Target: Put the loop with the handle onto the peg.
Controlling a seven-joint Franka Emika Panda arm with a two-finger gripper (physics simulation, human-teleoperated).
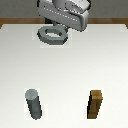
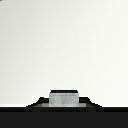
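Note:
The loop with the handle (image 1: pixel 51 34) is a flat grey ring at the far side of the white table, in the exterior view's left half. Its stubby handle points toward my gripper (image 1: pixel 64 30), which comes down from above and is closed on the handle. The ring looks slightly off the table. In the wrist view only the handle tab (image 2: pixel 64 97) shows, with my gripper (image 2: pixel 64 101) around it; the ring is hidden. The peg (image 1: pixel 34 103) stands upright near the front, at the exterior view's left, well apart from the ring.
A brown wooden rectangular block (image 1: pixel 96 105) stands upright near the front at the exterior view's right, level with the peg. The white table (image 1: pixel 75 65) spans the view, with a brown strip behind its far edge.

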